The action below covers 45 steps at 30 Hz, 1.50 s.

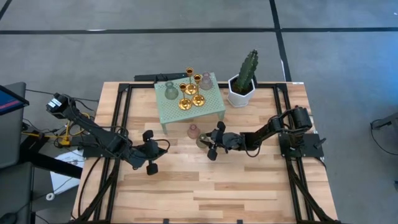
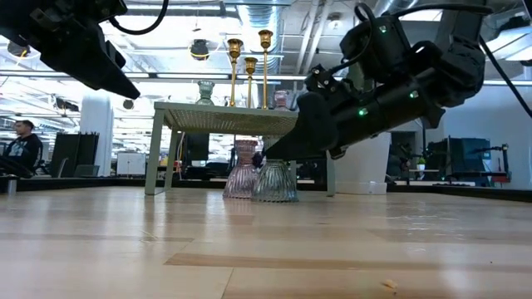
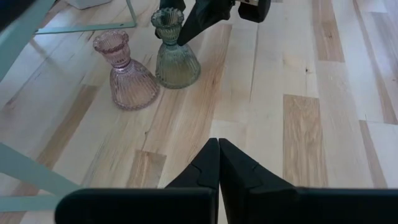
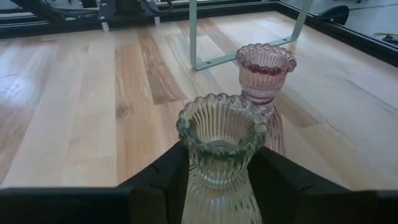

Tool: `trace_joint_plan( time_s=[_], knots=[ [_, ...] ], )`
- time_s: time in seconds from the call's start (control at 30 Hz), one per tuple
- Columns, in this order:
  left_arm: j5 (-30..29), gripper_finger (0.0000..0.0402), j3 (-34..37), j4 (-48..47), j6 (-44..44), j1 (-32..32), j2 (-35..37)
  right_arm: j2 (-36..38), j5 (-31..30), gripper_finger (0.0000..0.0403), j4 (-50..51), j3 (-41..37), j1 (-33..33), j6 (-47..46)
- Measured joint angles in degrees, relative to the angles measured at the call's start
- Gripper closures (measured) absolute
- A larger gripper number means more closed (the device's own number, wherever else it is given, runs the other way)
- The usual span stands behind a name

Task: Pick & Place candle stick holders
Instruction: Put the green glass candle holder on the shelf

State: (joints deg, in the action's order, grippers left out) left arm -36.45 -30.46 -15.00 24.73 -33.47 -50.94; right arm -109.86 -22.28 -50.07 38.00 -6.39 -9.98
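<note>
A grey-green ribbed glass holder stands on its round base on the wooden table, right beside a pink glass holder that also stands on its base. My right gripper is shut on the grey-green holder. My left gripper is shut and empty, to the left of both, above the table. On the small green stand stand several more holders: gold ones, a grey-green one and a pink one. My right gripper pinches the grey-green holder by its narrow neck, just below the scalloped cup, between its two fingers. The fingers come from the table's right, slanting a little downward. The holder is upright with its base on the table.
The green stand's legs are just behind the two glass holders. A white hexagonal pot with a cactus stands right of the stand. There is bare wood toward the near edge. A person shows far off in the room.
</note>
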Motion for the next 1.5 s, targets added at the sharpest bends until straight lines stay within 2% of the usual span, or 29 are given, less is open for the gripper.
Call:
trace_joint_plan(
  time_s=[0.2, 0.53, 0.9, 1.0, 1.17, 1.5],
  knots=[
    [0.0, 0.0401, 0.0, 0.0, 0.1, 0.0, 0.0, 0.0, 1.7, 0.0327, -0.2, 0.0, 0.1, 0.0],
    [0.0, 0.0401, 0.0, 0.0, 0.2, 0.0, 0.0, 0.0, 2.4, 0.0325, -0.4, 0.0, -2.3, 0.0],
    [0.0, 0.0400, 0.0, 0.0, 0.2, 0.0, 0.0, 0.1, 4.0, 0.0326, -5.9, 1.0, -3.3, -0.9],
    [0.3, 0.0400, 0.0, 0.0, 0.2, 0.0, 0.0, 0.1, 6.2, 0.0326, -4.1, 4.1, -3.4, -1.0],
    [0.9, 0.0400, 0.0, -0.8, 0.2, -0.6, 0.0, 0.1, 8.7, 0.0326, 7.3, 11.9, -3.3, 1.1],
    [0.2, 0.0400, 0.0, -4.3, 4.2, -7.3, 0.0, 0.1, 12.5, 0.0326, 21.8, 27.1, 0.1, 5.6]
  ],
)
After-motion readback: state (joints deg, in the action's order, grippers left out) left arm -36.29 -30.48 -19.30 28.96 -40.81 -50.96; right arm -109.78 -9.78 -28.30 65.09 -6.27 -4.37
